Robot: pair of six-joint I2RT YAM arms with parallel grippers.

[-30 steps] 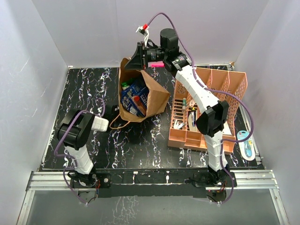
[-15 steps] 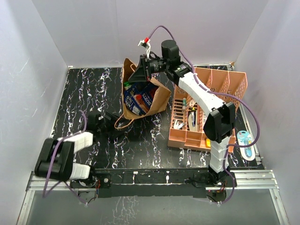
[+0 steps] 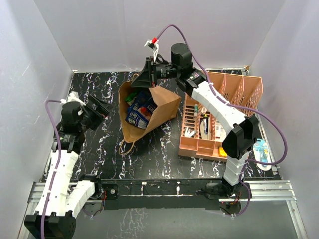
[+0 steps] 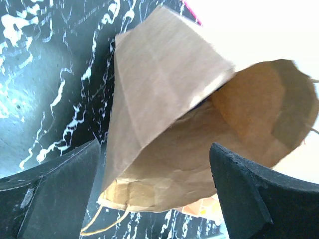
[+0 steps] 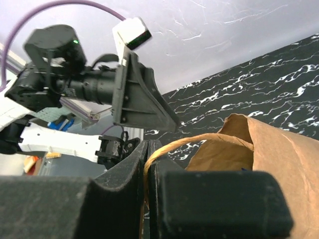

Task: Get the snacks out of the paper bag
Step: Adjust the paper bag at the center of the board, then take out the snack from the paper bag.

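Snacks point(image 3: 141, 108) lie packed inside the paper bag point(image 3: 162, 102), which stands tilted on the black marbled table point(image 3: 99, 84) with its mouth gaping toward the overhead camera. Mostly blue packets show in the mouth, with a green one at the bag's far-left edge and a spot of red among the blue.

The right fingers point(image 3: 144, 77) are pressed together at the bag's far rim, pinching one thin twisted paper handle point(image 5: 148, 157). The other handle point(image 3: 125, 147) hangs loose at the bag's near end.

The left fingers point(image 3: 101, 106) hover just left of the bag, spread wide and holding nothing; from the left wrist, the bag's brown side fills the gap between them.

Just right of the bag sits a peach lattice basket point(image 3: 249, 94), its compartments holding small tubes and toiletries.
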